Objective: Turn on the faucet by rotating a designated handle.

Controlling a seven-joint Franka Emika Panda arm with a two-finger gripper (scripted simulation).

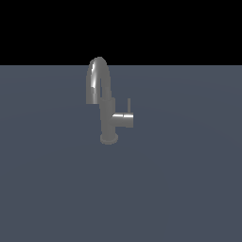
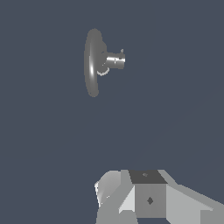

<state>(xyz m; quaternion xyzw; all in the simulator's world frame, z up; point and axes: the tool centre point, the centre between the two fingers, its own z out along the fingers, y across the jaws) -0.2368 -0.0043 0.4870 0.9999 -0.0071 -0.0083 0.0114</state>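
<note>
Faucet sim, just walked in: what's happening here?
Nothing is being handled. The faucet stands alone on the flat grey surface, and its handle sticks out toward the exterior view's right with the thin lever pointing up. The wrist view looks down on it from well above; only part of the gripper body shows, and the arm is absent from the exterior view.

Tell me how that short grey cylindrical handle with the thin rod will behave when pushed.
The short grey metallic handle looks rigid, so it probably pivots rather than bends. Its smooth sheen suggests pads may slip. The thin upright rod lever likely gives the best leverage.
</note>
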